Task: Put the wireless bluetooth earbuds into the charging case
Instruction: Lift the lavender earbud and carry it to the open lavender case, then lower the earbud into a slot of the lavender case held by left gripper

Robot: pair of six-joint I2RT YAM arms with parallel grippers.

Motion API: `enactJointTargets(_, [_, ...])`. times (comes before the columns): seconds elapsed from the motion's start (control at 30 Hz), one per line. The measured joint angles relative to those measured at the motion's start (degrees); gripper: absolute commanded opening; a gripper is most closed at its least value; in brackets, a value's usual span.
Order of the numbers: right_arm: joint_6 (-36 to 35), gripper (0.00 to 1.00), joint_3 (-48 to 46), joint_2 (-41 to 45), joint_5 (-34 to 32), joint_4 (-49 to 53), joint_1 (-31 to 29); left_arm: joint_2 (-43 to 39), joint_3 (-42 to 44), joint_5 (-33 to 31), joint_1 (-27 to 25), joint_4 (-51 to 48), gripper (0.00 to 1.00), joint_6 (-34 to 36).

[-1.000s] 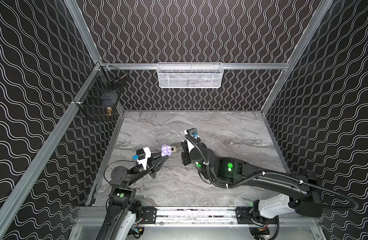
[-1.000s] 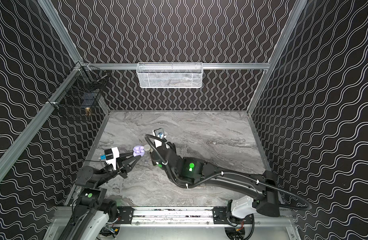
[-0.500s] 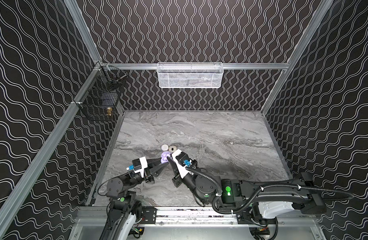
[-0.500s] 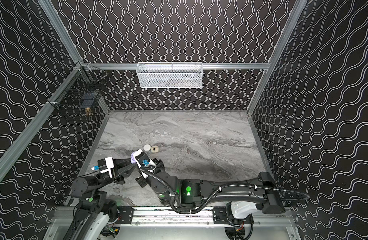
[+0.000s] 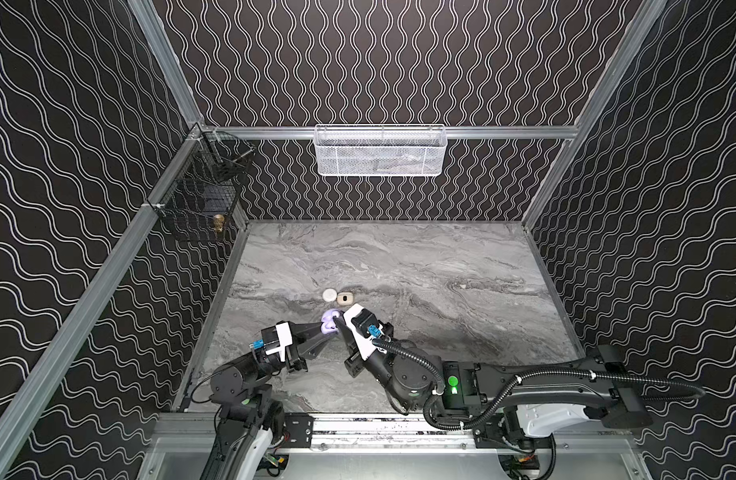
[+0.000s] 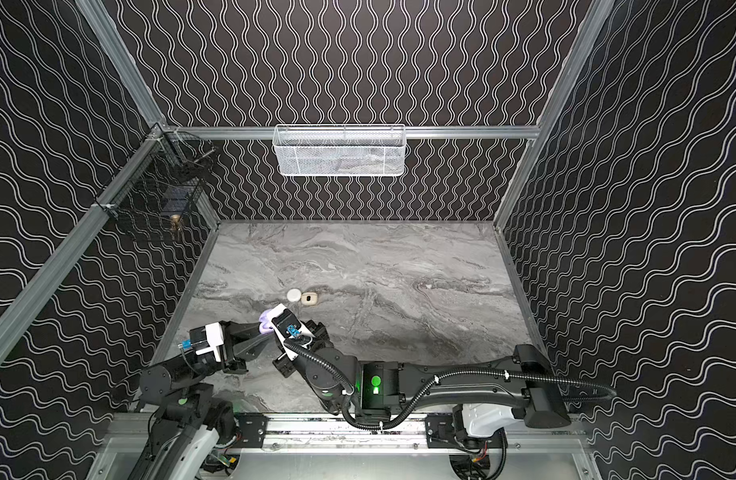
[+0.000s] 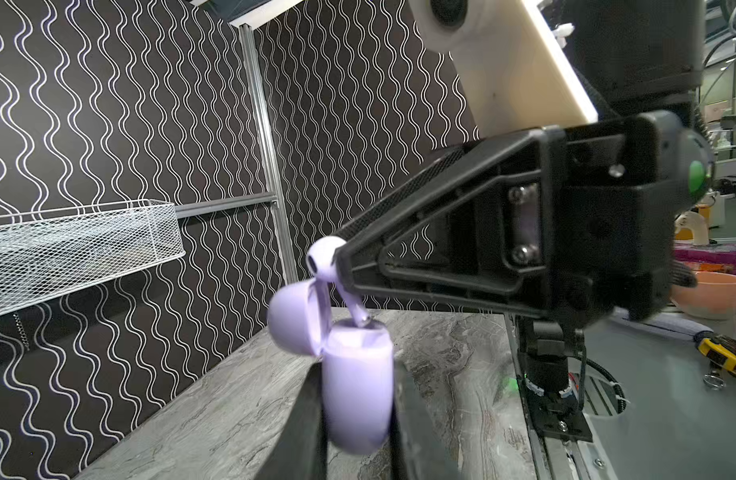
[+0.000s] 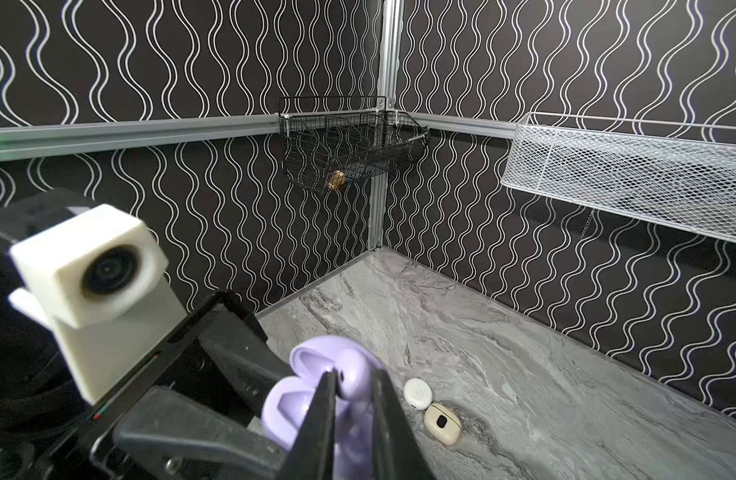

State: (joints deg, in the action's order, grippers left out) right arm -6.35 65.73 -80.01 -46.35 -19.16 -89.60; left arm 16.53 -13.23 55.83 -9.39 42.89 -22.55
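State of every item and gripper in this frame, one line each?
lavender charging case: lid open, clamped in left gripper
lavender earbud: pinched by right gripper, stem tip at case mouth, not seated
white round case: closed, on table
beige case: closed, on table

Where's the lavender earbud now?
Left wrist view: earbud in the right gripper, stem tip at the mouth of the open lavender case in the left gripper.

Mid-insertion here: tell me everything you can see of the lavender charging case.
The lavender charging case is a small rounded shell of smooth, glossy-looking plastic. Its hinged lid is flipped open. It is held upright above the marble table, clamped on two sides by the left gripper. The stem of a matching earbud, pinched in the right gripper, dips into its open top, not fully seated.
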Motion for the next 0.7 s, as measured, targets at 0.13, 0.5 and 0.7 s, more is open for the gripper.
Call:
enactJointTargets(0.13, [-0.35,0.17,-1.05,0.50,-0.04,-1.11,0.00,-0.33,0.00,0.07,0.00,-0.13,0.00,0.00])
enactJointTargets(0.5, [-0.74,0.17,-2.86,1.03,-0.17,-3.82,0.00,-1.95,-0.13,-0.31,0.00,-1.86,0.00,0.04])
enactJointTargets(0.7, [-0.74,0.17,-2.91,0.20,0.81,-4.50,0.00,-1.99,-0.13,-0.61,0.00,-2.69,0.00,0.07])
